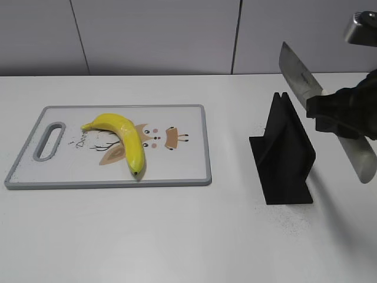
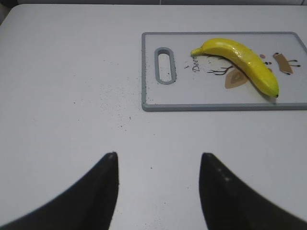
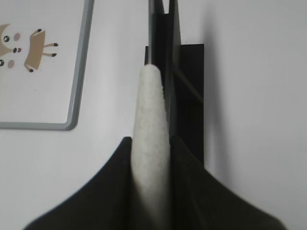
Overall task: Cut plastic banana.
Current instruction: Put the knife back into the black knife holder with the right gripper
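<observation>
Right fingers (image 1: 340, 115) grip the knife (image 1: 300, 76) at the frame's right, apparently clear of the stand (image 1: 285, 156). Left fingers (image 2: 158, 184) hang open, empty. Next: carry the blade left to the banana (image 1: 121, 137).

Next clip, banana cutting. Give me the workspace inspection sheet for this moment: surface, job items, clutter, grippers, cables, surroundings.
Surface: white table, dark specks near the cutting board.
Job's things: plastic banana whole, lying on the grey-rimmed cutting board; knife raised above the black knife stand.
Clutter: nothing seen.
Grippers: right gripper shut on the knife's pale handle; left gripper open, empty, over bare table short of the board.
Cables: nothing seen.
Surroundings: grey panelled wall behind the table.
</observation>
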